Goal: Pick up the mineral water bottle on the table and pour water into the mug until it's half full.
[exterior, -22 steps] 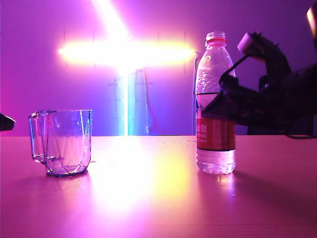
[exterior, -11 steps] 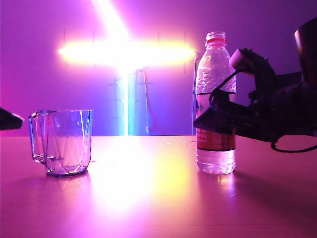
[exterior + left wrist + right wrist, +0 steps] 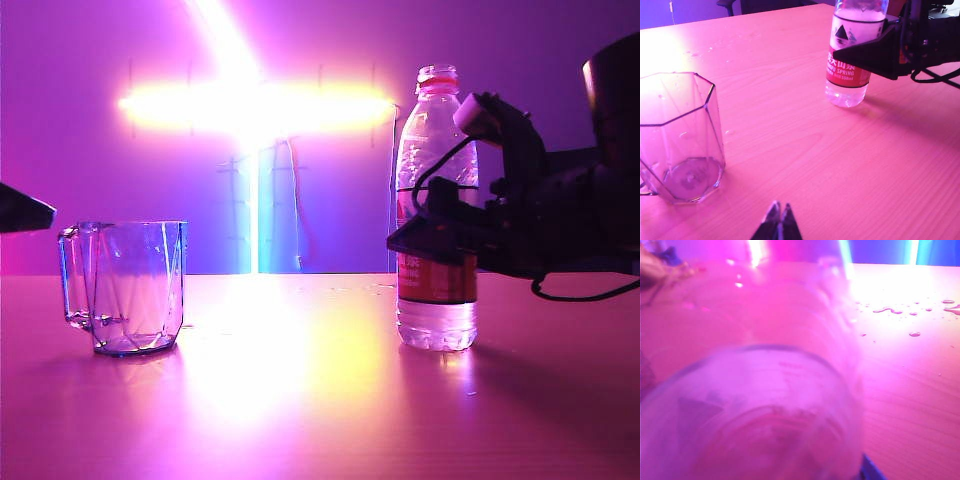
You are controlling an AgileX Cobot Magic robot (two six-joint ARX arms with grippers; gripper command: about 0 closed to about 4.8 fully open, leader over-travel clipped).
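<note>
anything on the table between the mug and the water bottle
Nothing stands between the mug and the water bottle; only bare table, as the exterior and left wrist views show.

Bottle upright on surface, between the fingers of right claw, which reaches in level from the right at label height. Mug upright on surface, well apart to the left of right claw. Left claw low over the surface, just beside mug; bottle well beyond it, far side.
</note>
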